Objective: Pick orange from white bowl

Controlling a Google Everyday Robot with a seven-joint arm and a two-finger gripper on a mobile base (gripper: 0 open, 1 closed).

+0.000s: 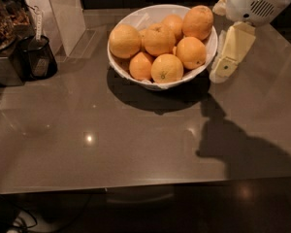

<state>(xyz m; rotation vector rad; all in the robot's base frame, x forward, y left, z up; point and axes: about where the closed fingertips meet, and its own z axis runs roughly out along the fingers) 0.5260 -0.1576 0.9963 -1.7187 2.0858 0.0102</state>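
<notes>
The white bowl stands at the back middle of the grey table, heaped with several oranges. A large, paler orange sits highest, at the bowl's right rim; another big one lies at the left. My gripper hangs from the white arm at the upper right, just outside the bowl's right rim. One cream finger points down beside the bowl and the other finger tip shows near the top orange. The gripper is open and holds nothing.
A dark cup with a utensil and a metal appliance stand at the left edge. A pale upright panel stands behind them. The table's front edge runs across the bottom of the view.
</notes>
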